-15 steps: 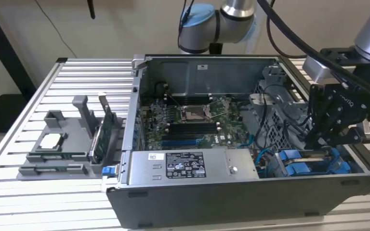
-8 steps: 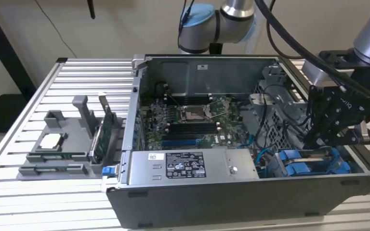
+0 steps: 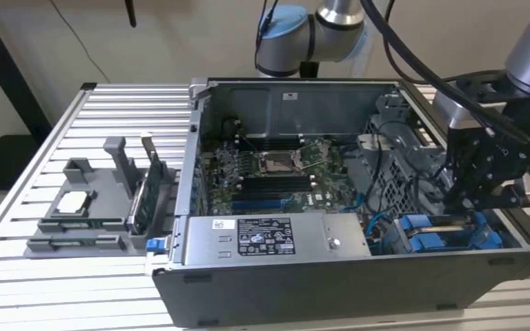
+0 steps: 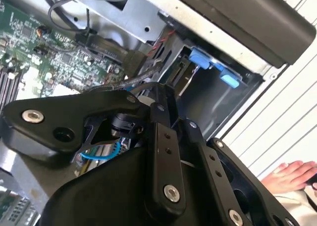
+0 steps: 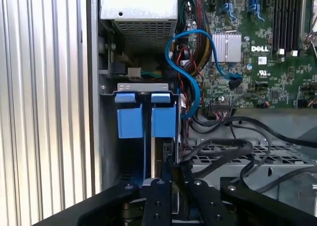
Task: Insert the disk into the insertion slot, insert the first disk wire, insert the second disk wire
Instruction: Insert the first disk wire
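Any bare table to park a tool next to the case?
Yes: slatted table beyond the grey fixture, and its front corner on the exterior view's left. Crowded: the case corner around the gripper, blue carriers and cables.

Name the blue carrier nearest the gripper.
The carrier beside the wires, in line with the gripper. The other carrier sits against the case's outer wall, off to the gripper's side.

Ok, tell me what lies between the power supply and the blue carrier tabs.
A grey connector with wires sits between the power supply and blue carrier tabs, in the first wrist view.
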Robot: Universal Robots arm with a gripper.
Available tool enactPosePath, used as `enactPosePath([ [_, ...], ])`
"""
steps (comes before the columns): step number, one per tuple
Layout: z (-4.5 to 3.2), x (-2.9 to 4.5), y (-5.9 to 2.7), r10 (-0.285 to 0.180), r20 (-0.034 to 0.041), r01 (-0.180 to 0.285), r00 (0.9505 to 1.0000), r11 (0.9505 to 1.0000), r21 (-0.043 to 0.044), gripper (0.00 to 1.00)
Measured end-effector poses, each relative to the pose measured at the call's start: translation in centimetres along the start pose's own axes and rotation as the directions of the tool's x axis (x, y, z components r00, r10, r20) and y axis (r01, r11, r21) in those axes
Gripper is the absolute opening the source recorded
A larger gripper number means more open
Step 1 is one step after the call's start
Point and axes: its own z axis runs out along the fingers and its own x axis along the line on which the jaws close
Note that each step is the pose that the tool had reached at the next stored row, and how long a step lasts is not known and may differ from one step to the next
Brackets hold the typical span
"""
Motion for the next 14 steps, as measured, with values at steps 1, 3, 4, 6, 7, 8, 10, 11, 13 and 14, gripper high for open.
enactPosePath([
  [1,0.0,0.01,0.01,0.0,-0.001,0.0,1.0,0.9999,0.0129,0.19],
  [3,-0.01,0.05,0.0,0.0,-0.0012,0.0,1.0,0.9993,0.0366,0.19],
  [4,-0.03,0.07,0.0,0.0,-0.0014,0.001,1.0,0.9989,0.0474,0.19],
  [6,-0.04,0.09,0.0,-0.001,-0.0009,0.001,1.0,0.9977,0.0677,0.19],
  [7,-0.05,0.12,-0.01,-0.001,-0.0005,0.001,1.0,0.9975,0.0708,0.19],
  [8,-0.05,0.11,-0.01,-0.001,0.0004,0.001,1.0,0.9975,0.0711,0.19],
  [10,-0.05,0.11,-0.01,-0.001,0.0005,0.001,1.0,0.9975,0.0711,0.19],
  [11,-0.05,0.11,0.0,-0.001,0.0006,0.001,1.0,0.9975,0.0712,0.19],
  [13,-0.05,0.12,0.0,-0.001,0.0007,0.0,1.0,0.9975,0.0712,0.19],
  [14,-0.05,0.12,0.0,-0.001,0.0007,0.0,1.0,0.9975,0.0711,0.19],
])
